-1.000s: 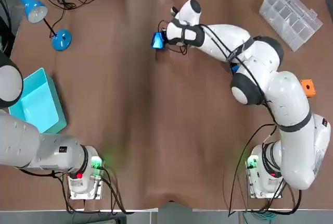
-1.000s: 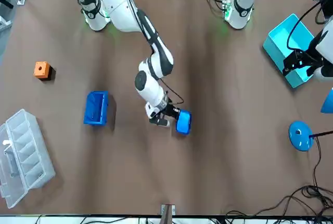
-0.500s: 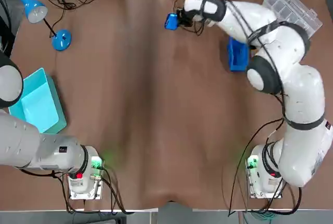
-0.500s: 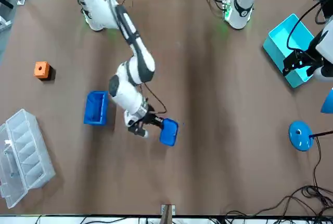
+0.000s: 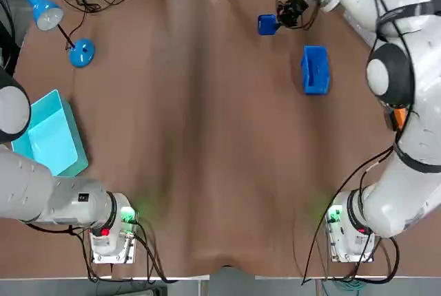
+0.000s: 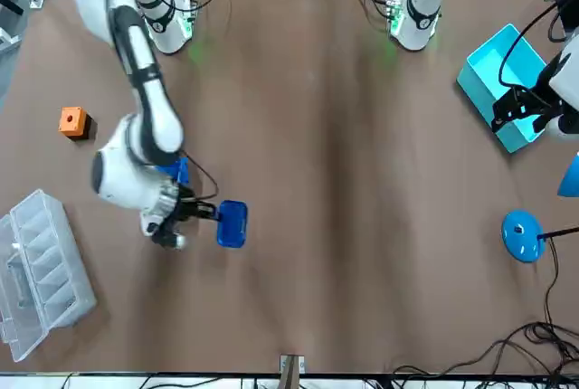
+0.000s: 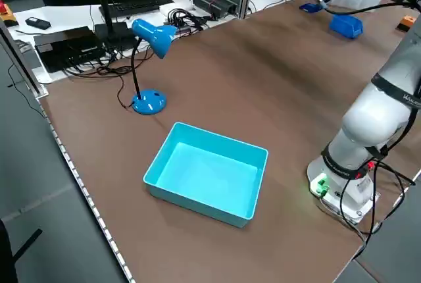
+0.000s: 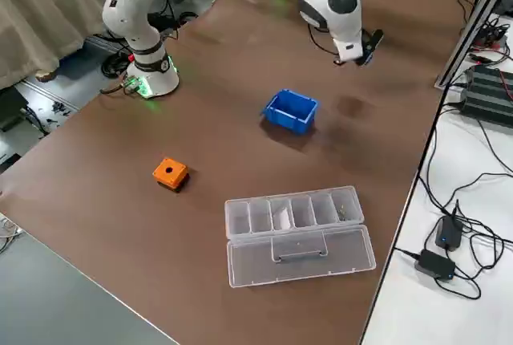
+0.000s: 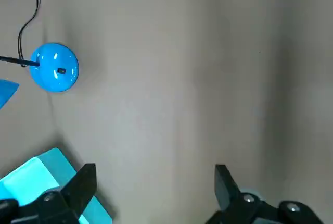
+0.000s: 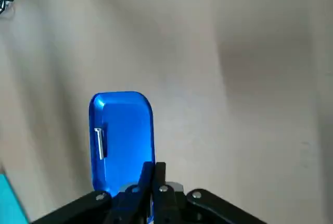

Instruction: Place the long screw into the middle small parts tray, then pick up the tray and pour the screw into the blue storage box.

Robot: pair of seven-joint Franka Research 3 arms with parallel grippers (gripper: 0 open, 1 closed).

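Blue tray (image 10: 122,130) points away from right gripper (image 10: 153,174) pinching its end | long screw (image 10: 99,143) lies lengthwise inside | left gripper (image 9: 154,174) spread

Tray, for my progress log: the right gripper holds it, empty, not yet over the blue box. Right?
Not empty: the right wrist view shows the screw lying in the tray. The right gripper does hold it, not yet over the blue box. The left gripper is parked open by the teal bin.
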